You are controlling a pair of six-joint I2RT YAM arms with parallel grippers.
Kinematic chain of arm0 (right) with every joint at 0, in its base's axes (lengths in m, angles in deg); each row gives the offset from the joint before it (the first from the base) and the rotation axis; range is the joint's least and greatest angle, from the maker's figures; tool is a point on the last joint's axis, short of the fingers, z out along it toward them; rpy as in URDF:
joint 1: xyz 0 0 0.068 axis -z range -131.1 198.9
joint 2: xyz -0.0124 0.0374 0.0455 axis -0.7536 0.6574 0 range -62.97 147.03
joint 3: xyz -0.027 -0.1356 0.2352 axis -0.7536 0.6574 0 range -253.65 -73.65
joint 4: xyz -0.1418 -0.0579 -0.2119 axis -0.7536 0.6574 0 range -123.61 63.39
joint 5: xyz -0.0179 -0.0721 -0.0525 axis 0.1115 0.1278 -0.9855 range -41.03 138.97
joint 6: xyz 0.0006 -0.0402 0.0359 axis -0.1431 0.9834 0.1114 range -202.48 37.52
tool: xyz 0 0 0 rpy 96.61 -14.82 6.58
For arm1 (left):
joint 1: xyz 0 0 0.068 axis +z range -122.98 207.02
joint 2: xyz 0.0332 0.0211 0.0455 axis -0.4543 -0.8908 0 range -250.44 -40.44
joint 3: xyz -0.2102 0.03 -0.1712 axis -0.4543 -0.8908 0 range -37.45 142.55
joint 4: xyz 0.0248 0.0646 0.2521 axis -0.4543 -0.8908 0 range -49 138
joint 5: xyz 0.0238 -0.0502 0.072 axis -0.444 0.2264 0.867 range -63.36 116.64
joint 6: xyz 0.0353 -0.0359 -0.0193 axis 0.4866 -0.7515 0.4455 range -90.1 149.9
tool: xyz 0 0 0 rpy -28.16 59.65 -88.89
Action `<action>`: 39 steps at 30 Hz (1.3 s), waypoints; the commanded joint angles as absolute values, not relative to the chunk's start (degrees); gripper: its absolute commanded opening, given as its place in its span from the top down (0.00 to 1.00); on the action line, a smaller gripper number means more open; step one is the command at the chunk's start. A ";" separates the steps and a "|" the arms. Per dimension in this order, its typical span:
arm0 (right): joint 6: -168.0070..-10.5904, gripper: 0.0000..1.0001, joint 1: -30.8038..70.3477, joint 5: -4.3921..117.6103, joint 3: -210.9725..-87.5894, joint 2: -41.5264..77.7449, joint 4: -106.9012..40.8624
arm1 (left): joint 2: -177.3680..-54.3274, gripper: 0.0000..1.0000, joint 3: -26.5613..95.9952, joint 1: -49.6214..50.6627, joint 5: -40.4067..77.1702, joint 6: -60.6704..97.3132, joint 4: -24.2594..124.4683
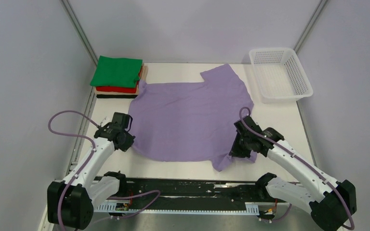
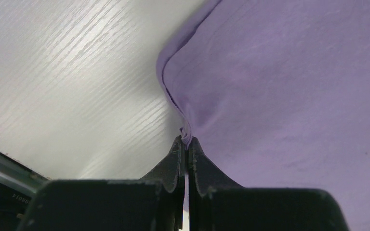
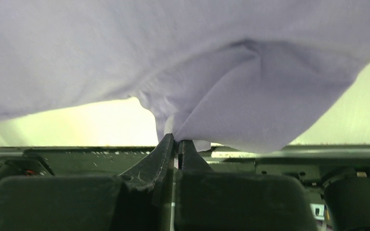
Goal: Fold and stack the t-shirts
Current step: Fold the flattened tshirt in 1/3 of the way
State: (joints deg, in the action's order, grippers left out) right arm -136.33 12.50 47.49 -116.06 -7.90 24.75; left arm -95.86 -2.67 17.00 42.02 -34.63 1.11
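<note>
i have both end effectors clamped on the lavender shirt (image 1: pixel 188 120), which lies spread flat across the middle of the bench (image 1: pixel 289 125), its long axis running left to right with the sleeves toward the right edge. the left end effector (image 2: pixel 185 143) is fully closed on a pinch of the shirt's left border, close to its near-left corner. the right end effector (image 3: pixel 176 140) is fully closed on a bunch of cloth beside the near sleeve. both grips sit on the shirt's near side, so nearly all the cloth lies away from me, toward the far edge. i judge the next move is to carry that near side over the body. the folded stack (image 1: pixel 118 72) waits in the far-left corner, nearer my left arm.
</note>
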 commanded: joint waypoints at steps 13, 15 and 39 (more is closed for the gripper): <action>-119.96 1.00 31.38 52.85 -127.25 0.77 5.65 | -108.69 1.00 9.32 20.14 42.97 -32.83 9.35; -118.70 1.00 32.93 53.59 -128.10 1.82 4.45 | -109.67 1.00 9.96 20.77 42.53 -32.56 10.07; -105.88 1.00 41.44 62.30 -138.86 20.38 -8.77 | -118.92 1.00 14.06 24.76 43.11 -31.77 15.72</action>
State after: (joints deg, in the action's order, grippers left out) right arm -109.18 40.84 60.67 -134.73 17.19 -4.40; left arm -116.78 12.04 23.95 41.91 -32.10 12.25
